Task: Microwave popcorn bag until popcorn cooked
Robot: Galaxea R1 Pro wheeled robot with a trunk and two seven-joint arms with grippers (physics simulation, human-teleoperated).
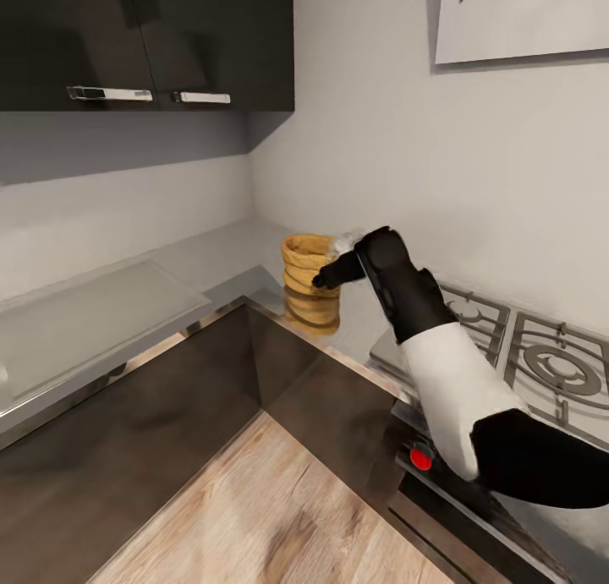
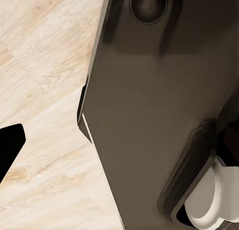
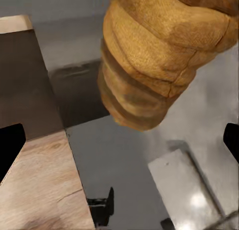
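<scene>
On the countertop (image 1: 211, 259), tan ribbed popcorn bag (image 1: 309, 282) stands upright; right gripper (image 1: 325, 280) spread wide.

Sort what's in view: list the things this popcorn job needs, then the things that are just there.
Job:
popcorn bag, standing on the countertop
countertop
right gripper, at the bag's side

Just there:
gas hob
upper cabinets
red knob
wooden floor
</scene>
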